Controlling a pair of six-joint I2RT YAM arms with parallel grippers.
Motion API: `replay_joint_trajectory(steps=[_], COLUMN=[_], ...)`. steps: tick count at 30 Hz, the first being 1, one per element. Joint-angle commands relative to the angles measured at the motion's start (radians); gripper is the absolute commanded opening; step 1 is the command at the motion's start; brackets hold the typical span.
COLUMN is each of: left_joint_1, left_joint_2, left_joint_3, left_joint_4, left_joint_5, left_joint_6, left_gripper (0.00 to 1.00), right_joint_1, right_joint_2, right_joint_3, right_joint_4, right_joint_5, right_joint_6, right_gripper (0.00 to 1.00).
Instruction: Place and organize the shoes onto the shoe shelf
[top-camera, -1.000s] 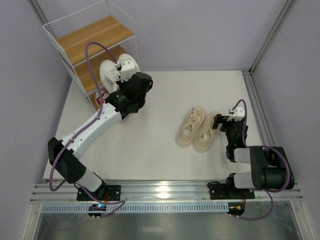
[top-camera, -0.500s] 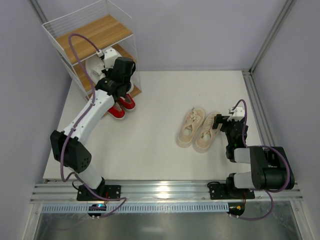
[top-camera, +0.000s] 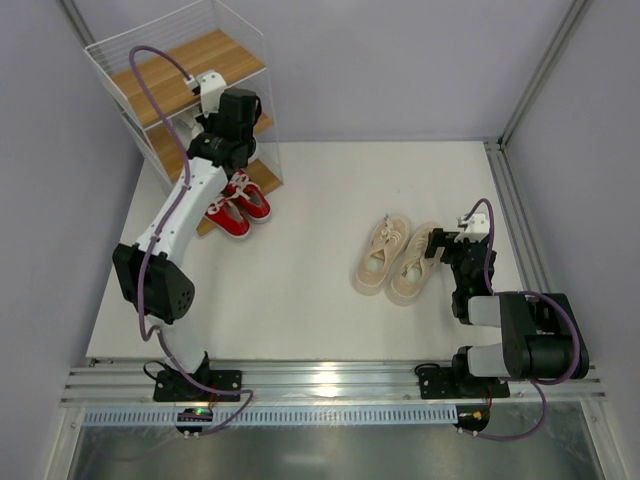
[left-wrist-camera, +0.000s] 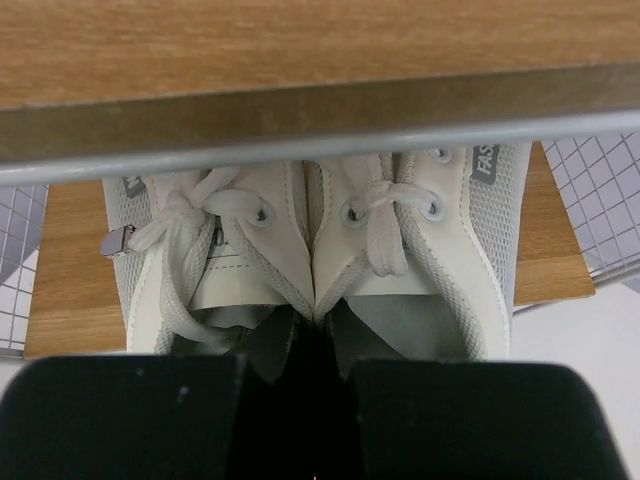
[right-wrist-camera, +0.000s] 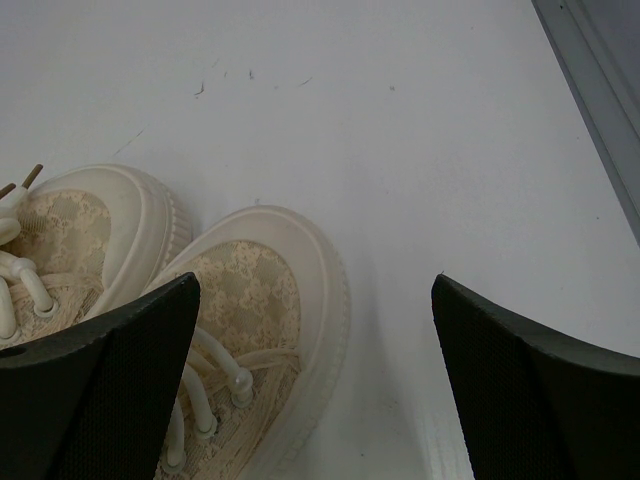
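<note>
White pair (left-wrist-camera: 310, 250) seen pinched by left gripper (left-wrist-camera: 320, 372) only from its wrist, carried since toward 11 o'clock into shoe shelf (top-camera: 190, 65); right gripper (right-wrist-camera: 316, 300) held wide

The shelf board (left-wrist-camera: 300, 50) and wire rail (left-wrist-camera: 300, 155) crowd close above the white shoes (left-wrist-camera: 280, 250).

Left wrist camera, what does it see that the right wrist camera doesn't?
Only the left wrist view: the white shoes side by side on a wooden board of the shoe shelf, the left gripper shut on their inner edges. Only the right wrist view: the beige shoes, toes on the white table, the right gripper open. Both: one laced pair and dark gripper fingers along the bottom.
</note>
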Motion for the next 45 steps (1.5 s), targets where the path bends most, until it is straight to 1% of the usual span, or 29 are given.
replay_joint_trajectory(steps=[1, 6, 11, 13, 15, 17, 18, 20, 21, 26, 27, 30, 34, 39, 43, 45], left_joint_1=[0.007, 0.017, 0.024, 0.024, 0.024, 0.023, 0.023, 0.024, 0.024, 0.023, 0.02, 0.009, -0.008, -0.051, -0.092, -0.121], left_joint_2=[-0.023, 0.018, 0.051, 0.055, 0.057, 0.054, 0.048, 0.04, 0.029, -0.006, -0.012, -0.031, -0.044, -0.049, -0.058, -0.086], left_joint_3=[0.081, 0.116, 0.123, 0.123, 0.123, 0.123, 0.124, 0.123, 0.123, 0.127, 0.127, 0.126, 0.118, 0.12, 0.115, 0.075], left_joint_4=[0.152, 0.144, 0.11, 0.104, 0.104, 0.106, 0.11, 0.109, 0.11, 0.078, 0.067, 0.049, 0.057, 0.057, 0.003, -0.011], left_joint_5=[-0.059, -0.064, -0.056, -0.052, -0.055, -0.056, -0.059, -0.059, -0.062, -0.044, -0.041, -0.033, -0.044, -0.061, -0.072, -0.075], left_joint_6=[0.063, 0.077, 0.045, 0.037, 0.029, 0.025, 0.023, 0.022, 0.019, 0.007, 0.003, -0.007, 0.0, 0.026, 0.019, 0.011], left_gripper=[0.0, 0.0, 0.0, 0.09, 0.21, 0.29, 0.37, 0.44, 0.5, 0.62, 0.66, 0.72, 0.75, 0.75, 0.75, 0.75], right_joint_1=[-0.002, -0.002, -0.002, -0.002, -0.002, -0.002, -0.002, -0.002, -0.002, -0.002, -0.002, -0.002, -0.002, -0.002, -0.002, -0.002], right_joint_2=[0.002, 0.002, 0.002, 0.002, 0.0, 0.002, 0.002, 0.002, 0.002, 0.002, 0.002, 0.002, 0.002, 0.0, 0.002, 0.002], right_joint_3=[0.021, 0.021, 0.021, 0.021, 0.02, 0.021, 0.021, 0.021, 0.021, 0.021, 0.021, 0.02, 0.021, 0.021, 0.021, 0.02], right_joint_4=[0.081, 0.081, 0.081, 0.081, 0.08, 0.081, 0.081, 0.081, 0.081, 0.08, 0.081, 0.081, 0.081, 0.081, 0.081, 0.081], right_joint_5=[-0.009, -0.009, -0.009, -0.009, -0.009, -0.009, -0.009, -0.009, -0.009, -0.009, -0.009, -0.009, -0.009, -0.009, -0.009, -0.009], right_joint_6=[-0.006, -0.006, -0.006, -0.006, -0.006, -0.006, -0.006, -0.006, -0.006, -0.006, -0.006, -0.006, -0.006, -0.006, -0.006, -0.006], right_gripper=[0.97, 0.97, 0.97, 0.97, 0.98, 0.97, 0.97, 0.97, 0.97, 0.97, 0.97, 0.97, 0.97, 0.97, 0.97, 0.97])
